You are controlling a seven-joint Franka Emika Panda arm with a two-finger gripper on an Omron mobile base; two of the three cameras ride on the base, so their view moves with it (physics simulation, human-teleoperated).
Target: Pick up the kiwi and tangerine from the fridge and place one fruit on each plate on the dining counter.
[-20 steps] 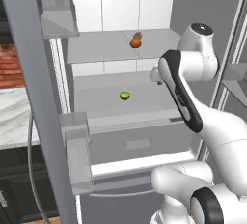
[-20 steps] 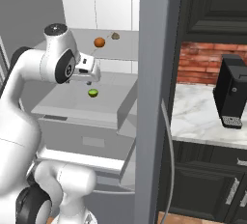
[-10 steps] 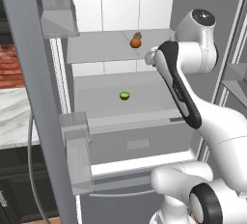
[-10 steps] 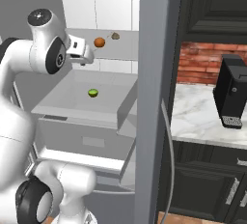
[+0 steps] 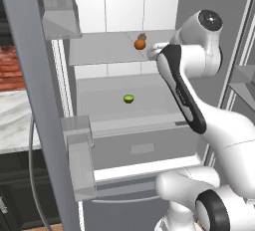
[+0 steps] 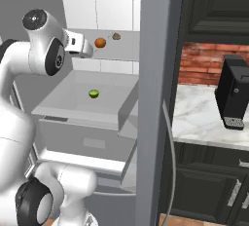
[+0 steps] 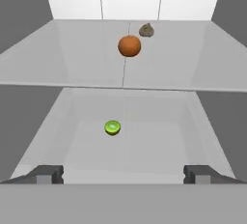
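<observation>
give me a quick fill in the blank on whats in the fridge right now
1. The tangerine sits on the ____ glass shelf.
2. The kiwi lies one shelf ____ the tangerine.
3. Just behind the tangerine lies a small dull-____ lump.
4. The pincer holds ____.

Missing words: upper; below; brown; nothing
</observation>
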